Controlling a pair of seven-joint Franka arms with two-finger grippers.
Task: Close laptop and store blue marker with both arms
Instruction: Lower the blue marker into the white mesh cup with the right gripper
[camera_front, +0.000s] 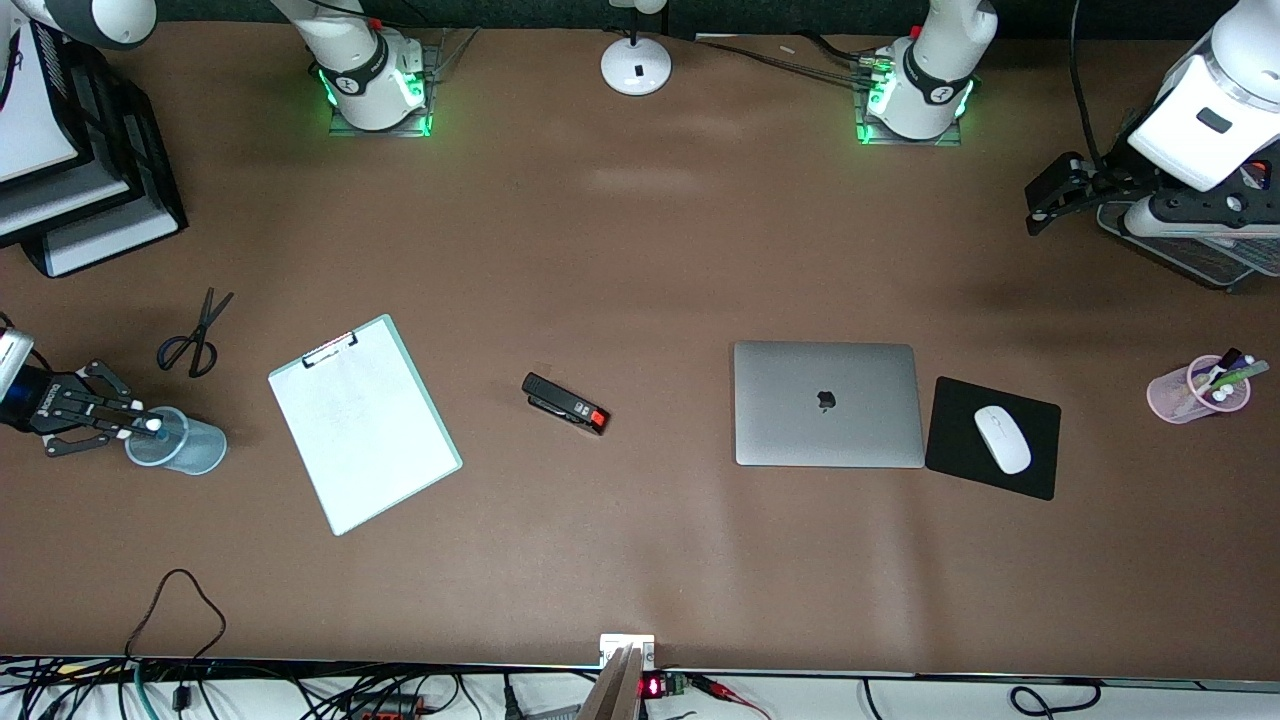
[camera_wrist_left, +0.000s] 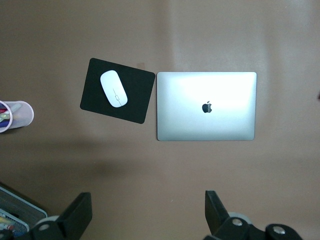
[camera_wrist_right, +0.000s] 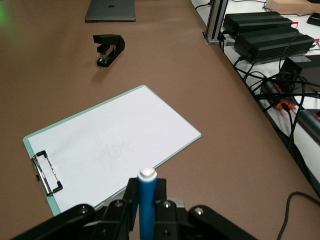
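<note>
White arms (camera_front: 940, 70) with grey round joints, green-lit bases; black two-finger claws (camera_front: 1050, 195) — bare linkages, silver screws

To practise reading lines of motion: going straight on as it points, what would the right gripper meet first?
Probably the blue cup: the right gripper, jaws shut on the blue marker, points at its rim, though height is unclear. The left gripper waits, open, above the table at the left arm's end.

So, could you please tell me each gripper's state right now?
Left gripper: open, holding nothing.
Right gripper: closed on the blue marker, over the cup.
</note>
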